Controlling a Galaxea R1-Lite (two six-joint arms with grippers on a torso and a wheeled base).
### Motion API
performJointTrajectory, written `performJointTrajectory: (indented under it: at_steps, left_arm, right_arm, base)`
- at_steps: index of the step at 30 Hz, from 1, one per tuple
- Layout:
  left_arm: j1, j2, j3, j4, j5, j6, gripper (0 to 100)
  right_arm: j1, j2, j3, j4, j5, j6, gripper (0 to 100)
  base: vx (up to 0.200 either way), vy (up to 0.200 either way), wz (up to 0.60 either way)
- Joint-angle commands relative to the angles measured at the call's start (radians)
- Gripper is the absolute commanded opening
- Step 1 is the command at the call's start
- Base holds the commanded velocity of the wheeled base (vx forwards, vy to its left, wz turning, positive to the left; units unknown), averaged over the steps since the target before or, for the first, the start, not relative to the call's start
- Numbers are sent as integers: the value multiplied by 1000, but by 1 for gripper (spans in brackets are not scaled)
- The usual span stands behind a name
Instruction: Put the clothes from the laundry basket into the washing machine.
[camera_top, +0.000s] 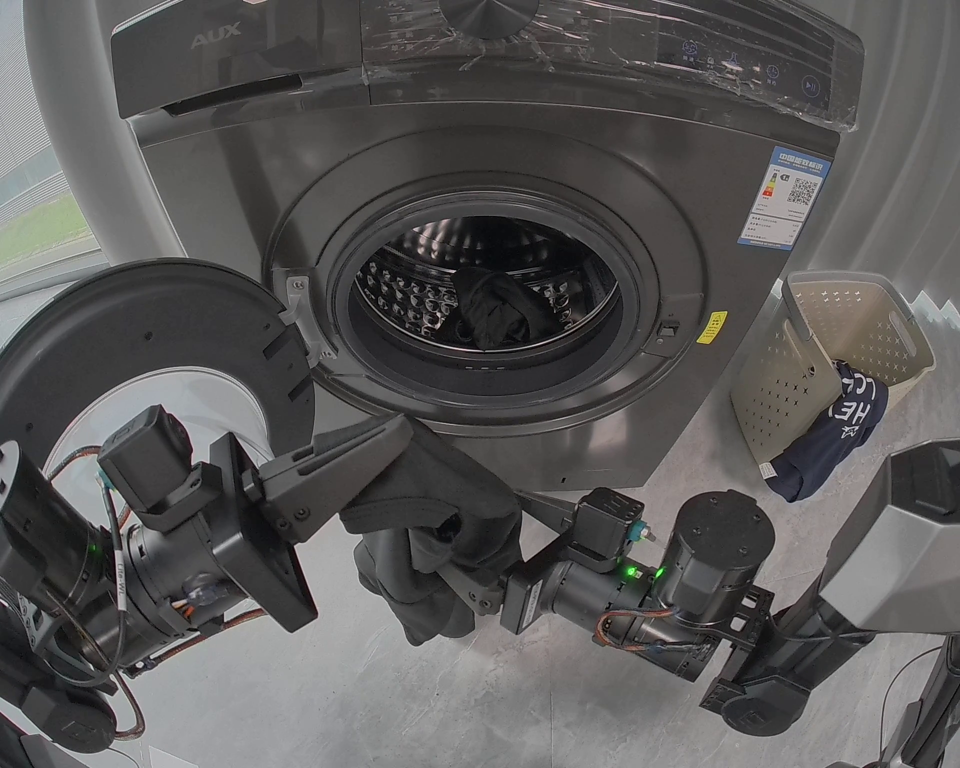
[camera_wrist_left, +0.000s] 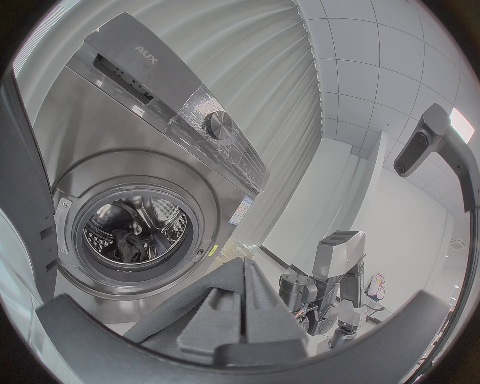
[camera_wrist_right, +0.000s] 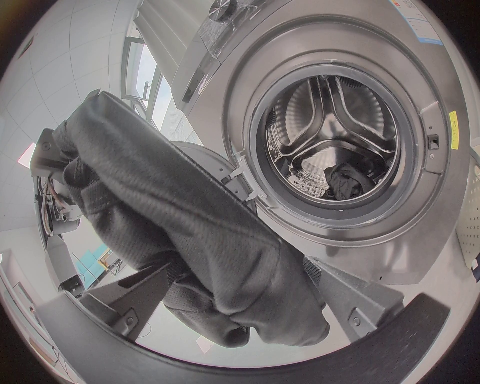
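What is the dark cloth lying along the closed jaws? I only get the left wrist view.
Observer: It is a dark garment. Its bulk hangs between the right arm's open jaws, in front of the washing machine and below the open door hole.
Operator: And where is the basket it came from?
Observer: The cream laundry basket is on the robot's right of the machine. It is tilted, and a navy garment spills over its edge.
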Motion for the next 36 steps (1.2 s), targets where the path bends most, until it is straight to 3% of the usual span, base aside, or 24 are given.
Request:
performJointTrajectory:
  at_steps: [1, 2, 3, 7, 10, 18, 28, 29, 36]
  left_arm:
    - [0, 4, 0, -1, 0, 0, 0]
    - [0, 4, 2, -1, 0, 0, 0]
    - [0, 5, 3, -1, 0, 0, 0]
    - [1, 13, 5, -1, 0, -3, 0]
    - [1, 17, 3, -1, 1, -25, 0]
    - [1, 22, 3, -1, 0, -28, 0]
    - [15, 74, 17, -1, -3, -25, 0]
    - [17, 88, 14, -2, -3, -26, 100]
    - [54, 165, 18, -1, 10, -22, 100]
  right_arm:
    - [-5, 39, -22, -14, -1, -3, 100]
    - [-7, 39, -22, -19, -1, -4, 100]
    - [-8, 37, -20, -24, -1, -10, 0]
    - [-19, 16, -12, -33, 1, -17, 0]
    - [-46, -46, 5, -31, 1, -18, 0]
    - [-88, -141, 41, -19, 1, -32, 0]
    - [-42, -190, 101, -33, -1, -27, 0]
    - [-34, -191, 101, -33, -1, -26, 0]
    - [-8, -231, 98, -33, -1, -21, 0]
  base:
    - [0, 0, 0]
    - [0, 0, 0]
    - [0, 0, 0]
    - [0, 0, 0]
    - [0, 0, 0]
    - [0, 0, 0]
    - [0, 0, 0]
    - [0, 0, 0]
    - [0, 0, 0]
